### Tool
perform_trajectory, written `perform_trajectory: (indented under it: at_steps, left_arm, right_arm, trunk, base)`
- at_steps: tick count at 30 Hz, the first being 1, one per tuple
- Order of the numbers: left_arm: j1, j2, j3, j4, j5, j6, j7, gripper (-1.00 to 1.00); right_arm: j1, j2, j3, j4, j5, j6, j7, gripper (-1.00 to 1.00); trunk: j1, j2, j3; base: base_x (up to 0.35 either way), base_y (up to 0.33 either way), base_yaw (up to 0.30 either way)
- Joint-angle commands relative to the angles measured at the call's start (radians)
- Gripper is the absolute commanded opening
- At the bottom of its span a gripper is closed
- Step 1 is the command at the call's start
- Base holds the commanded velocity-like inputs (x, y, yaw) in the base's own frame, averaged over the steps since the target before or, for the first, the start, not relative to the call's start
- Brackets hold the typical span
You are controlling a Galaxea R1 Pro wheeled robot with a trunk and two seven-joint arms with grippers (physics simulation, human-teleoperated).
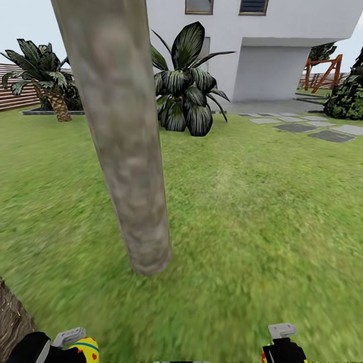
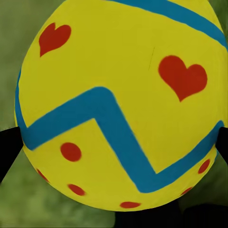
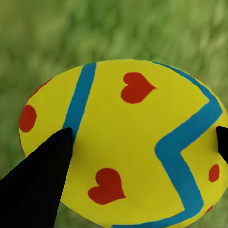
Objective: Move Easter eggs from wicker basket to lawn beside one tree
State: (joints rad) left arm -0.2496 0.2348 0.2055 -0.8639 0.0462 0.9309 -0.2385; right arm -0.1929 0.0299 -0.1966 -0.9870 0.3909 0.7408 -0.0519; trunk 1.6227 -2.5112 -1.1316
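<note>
Each tool grips a yellow Easter egg with red hearts and blue zigzags, left tool (image 1: 75,348) and right tool (image 1: 283,348) at the frame's bottom edge below the grey-beige mottled tree trunk (image 1: 126,151), and either egg, probably held only at its sides, could slip and roll away across the green lawn (image 1: 252,227).

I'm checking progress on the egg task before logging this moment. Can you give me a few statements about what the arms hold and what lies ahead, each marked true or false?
1. The left gripper is shut on an Easter egg. True.
2. The right gripper is open and carries nothing. False: it grips a second egg, yellow with red hearts and a blue zigzag.
3. A bare grey-beige tree trunk stands on the lawn just ahead of the robot. True.
4. An egg already lies on the grass at the trunk's base. False: no egg is seen there.
5. Grey paving slabs lie near the white house. True.
</note>
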Motion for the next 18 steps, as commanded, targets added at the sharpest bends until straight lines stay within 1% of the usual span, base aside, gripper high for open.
perform_trajectory:
  at_steps: [1, 18]
  left_arm:
    - [0.000, 0.000, 0.002, -0.001, 0.004, 0.005, -0.001, -1.00]
    - [0.000, 0.000, 0.002, -0.001, 0.004, 0.005, -0.001, -1.00]
  right_arm:
    - [0.000, 0.001, -0.001, -0.001, -0.003, 0.003, -0.003, -1.00]
    - [0.000, 0.001, -0.001, -0.001, -0.003, 0.003, -0.003, -1.00]
  trunk:
    - [0.000, -0.001, -0.005]
    - [0.008, -0.005, -0.071]
  base:
    - [0.000, 0.000, 0.000]
    - [0.000, 0.000, 0.000]
